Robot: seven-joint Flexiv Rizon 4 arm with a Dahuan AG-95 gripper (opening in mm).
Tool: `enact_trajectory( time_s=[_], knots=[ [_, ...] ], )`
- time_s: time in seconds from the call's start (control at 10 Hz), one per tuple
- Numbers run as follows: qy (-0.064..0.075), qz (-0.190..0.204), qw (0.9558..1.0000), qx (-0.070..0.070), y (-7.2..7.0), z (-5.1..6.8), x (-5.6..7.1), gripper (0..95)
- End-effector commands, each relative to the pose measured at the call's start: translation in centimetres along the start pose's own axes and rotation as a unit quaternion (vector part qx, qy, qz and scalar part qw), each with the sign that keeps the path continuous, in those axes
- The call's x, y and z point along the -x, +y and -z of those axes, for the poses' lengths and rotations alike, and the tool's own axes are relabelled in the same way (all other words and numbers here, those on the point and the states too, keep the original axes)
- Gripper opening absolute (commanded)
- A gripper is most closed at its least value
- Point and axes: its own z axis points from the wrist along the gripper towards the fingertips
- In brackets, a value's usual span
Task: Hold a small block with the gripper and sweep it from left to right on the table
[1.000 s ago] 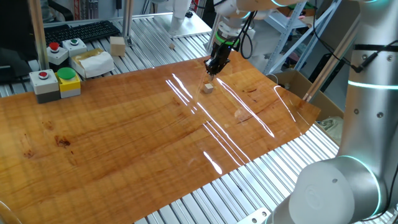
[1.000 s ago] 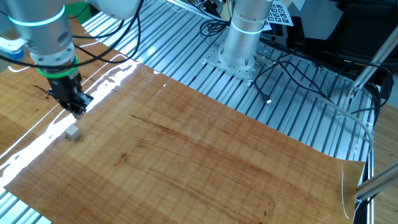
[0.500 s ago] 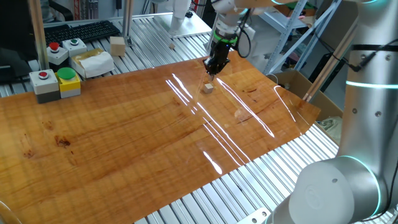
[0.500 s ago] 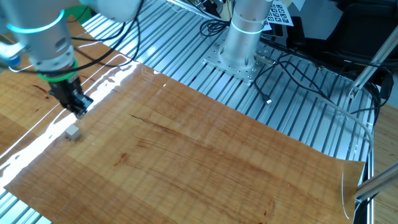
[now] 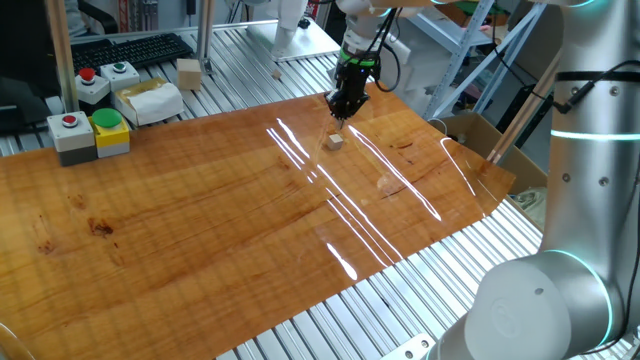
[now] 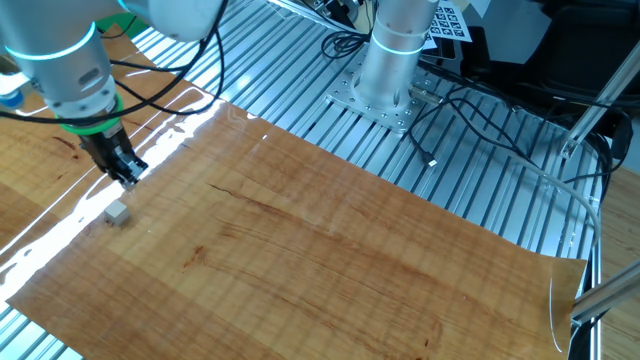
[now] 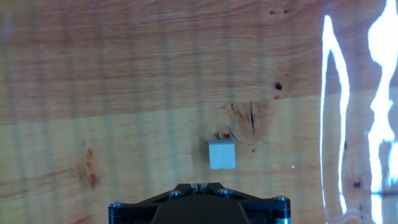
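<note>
The small block (image 5: 334,141) is a tiny pale cube lying free on the orange-brown table (image 5: 220,220), beside the glare streaks. It also shows in the other fixed view (image 6: 118,212) and in the hand view (image 7: 222,155). The gripper (image 5: 340,113), black with a green ring, hangs just above and behind the block without touching it. Its fingertips are pressed together with nothing between them, as the hand view shows (image 7: 199,185). In the other fixed view the gripper (image 6: 130,180) stands up and to the right of the block.
Button boxes (image 5: 90,130), a white box (image 5: 150,100), a larger wooden block (image 5: 188,73) and a keyboard (image 5: 130,48) stand at the far left edge. Ribbed aluminium slats (image 6: 320,110) surround the board. The arm's base (image 6: 390,60) and cables (image 6: 470,130) lie beyond.
The arm has turned the gripper slightly, but the gripper sits no higher over the table. The block has not moved.
</note>
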Motion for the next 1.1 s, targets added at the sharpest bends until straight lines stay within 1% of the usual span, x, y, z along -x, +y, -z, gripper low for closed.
enact_trajectory(
  time_s=[0.1, 0.3, 0.4, 0.5, 0.6, 0.7, 0.8, 1.1],
  knots=[
    [-0.005, -0.007, 1.0, 0.002, -0.1, 0.0, 0.3, 0.0],
    [-0.013, 0.0, 0.9999, 0.006, -0.1, 0.0, 0.3, 0.0],
    [-0.026, 0.008, 0.9996, -0.002, -0.1, 0.0, 0.3, 0.0],
    [-0.032, 0.013, 0.9993, -0.011, -0.1, 0.0, 0.3, 0.0],
    [-0.032, 0.014, 0.9994, -0.01, -0.2, -0.1, 0.3, 0.0],
    [-0.036, 0.016, 0.9992, -0.009, -0.5, -0.3, 0.7, 0.0],
    [-0.041, 0.018, 0.999, -0.009, -1.1, -0.7, 1.3, 0.0],
    [-0.044, 0.026, 0.9987, -0.007, -3.2, -1.9, 2.9, 0.0]
  ],
)
